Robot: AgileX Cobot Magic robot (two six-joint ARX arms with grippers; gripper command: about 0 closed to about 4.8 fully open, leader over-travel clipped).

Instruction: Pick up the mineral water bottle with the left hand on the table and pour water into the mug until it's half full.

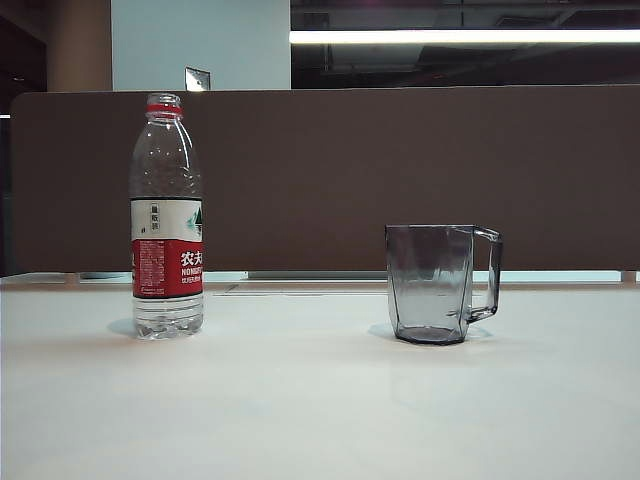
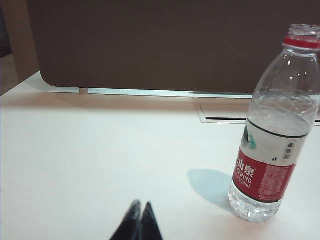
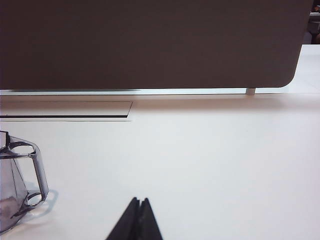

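Nothing is in hand yet: the left hand (image 2: 140, 206) sits low over the white table (image 1: 300, 410), its two black fingertips pressed together, closed on nothing, with the bottle (image 2: 274, 130) standing off to one side of it and a little farther out. The right hand (image 3: 139, 202) is likewise pinched shut and empty, parked near the mug (image 3: 15, 185), whose handle points its way. The job now, as I read it, is the reach for the bottle, and the fingers need to spread wide first, then come in level around the labelled middle, where the body looks straight-sided, rather than the tapering shoulder. Squeeze gently, because thin clear plastic will likely buckle, and the neck seems to carry no cap, so any tilt on the lift could spill. In the outside view the bottle (image 1: 166, 215) stands upright on the left, clear with a red neck ring and a red-and-white label. The mug (image 1: 440, 284) sits well apart to its right, smoky grey, faceted, apparently empty, handle turned away from the bottle.
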